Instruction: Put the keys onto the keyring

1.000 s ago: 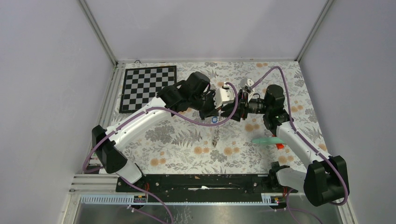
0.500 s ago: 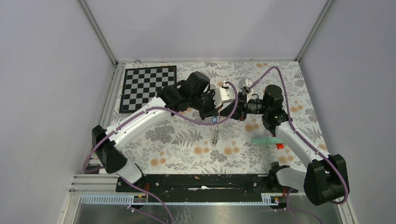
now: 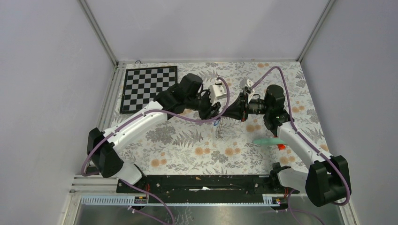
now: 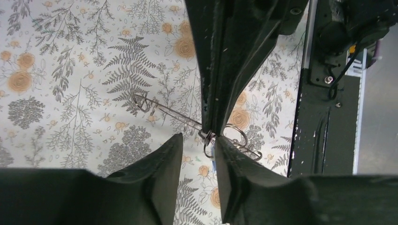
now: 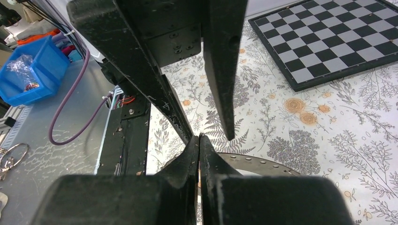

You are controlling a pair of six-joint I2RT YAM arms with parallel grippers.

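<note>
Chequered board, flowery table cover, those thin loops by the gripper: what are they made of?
Chequered board: stiff, matte, likely printed card or plastic, with a crisp raised edge. Table cover: printed cloth or vinyl, lying flat without glare; can't say which. Thin loops: bare silvery wire, glinting, probably steel.

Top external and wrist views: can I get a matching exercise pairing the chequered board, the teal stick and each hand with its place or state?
1. chequered board
2. teal stick
3. left hand
4. right hand

A. shut
B. far left corner of the table
C. open
D. lying beside the right arm

Pairs: 1-B, 2-D, 3-C, 4-A
</note>
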